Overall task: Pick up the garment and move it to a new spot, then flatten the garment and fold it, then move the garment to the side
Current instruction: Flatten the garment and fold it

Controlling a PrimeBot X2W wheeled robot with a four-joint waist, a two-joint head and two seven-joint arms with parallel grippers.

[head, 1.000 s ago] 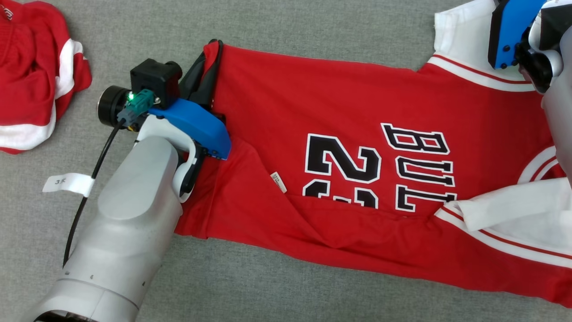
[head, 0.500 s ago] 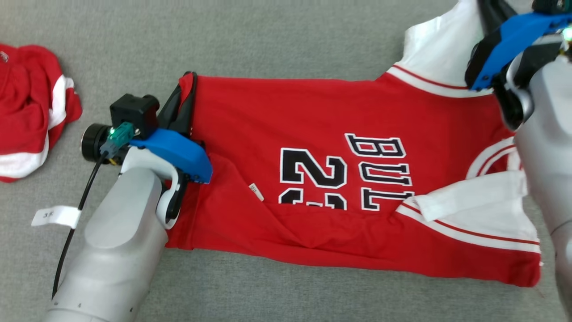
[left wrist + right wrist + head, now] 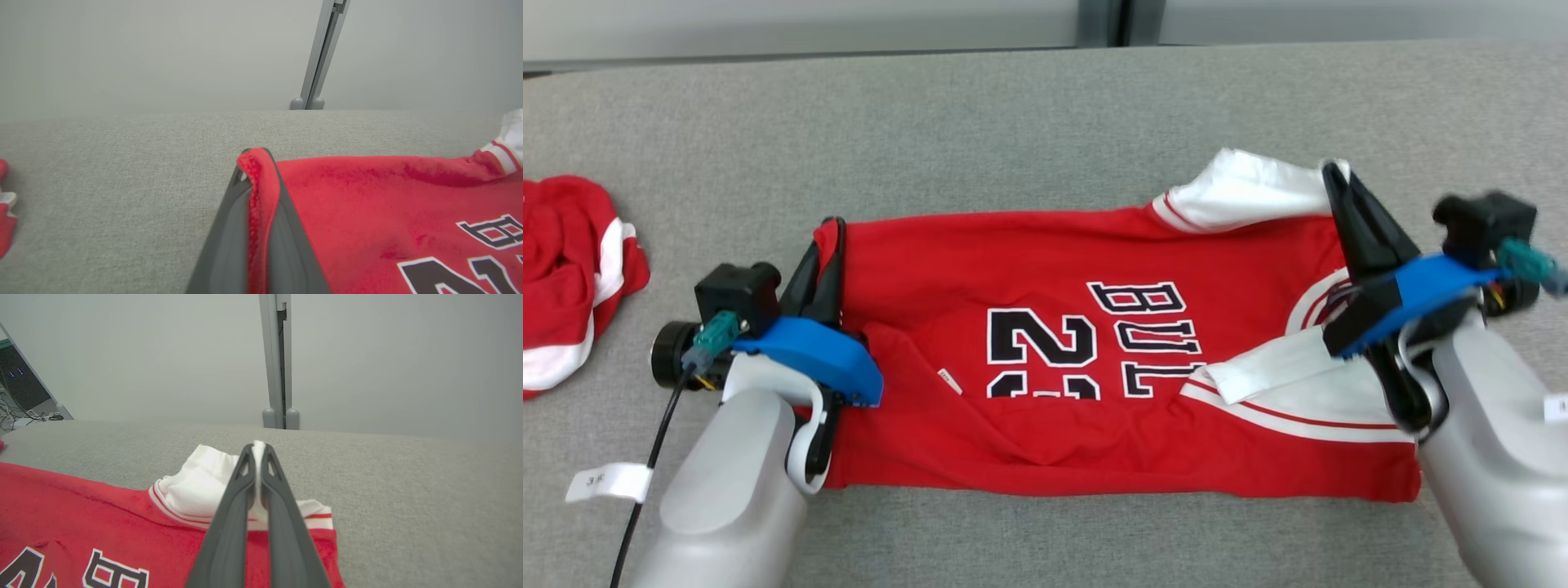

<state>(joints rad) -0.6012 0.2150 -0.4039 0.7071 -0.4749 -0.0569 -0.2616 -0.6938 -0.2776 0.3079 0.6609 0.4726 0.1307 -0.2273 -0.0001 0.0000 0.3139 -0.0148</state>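
— Where is the jersey?
— The red jersey [image 3: 1094,343] lies spread across the middle of the grey surface [image 3: 980,122], lettering up, with its near edge folded over the numbers.
— And the pincers?
— The left pincer [image 3: 830,237] is clamped tight on the jersey's far left corner. The right pincer [image 3: 1335,175] is pinched closed on the white sleeve [image 3: 1241,192] at the far right.
— Anything else?
— A crumpled red-and-white garment [image 3: 572,269] lies well off to the left.

even diffuse light, soft shadows; wrist views blurred near lens, no glare.
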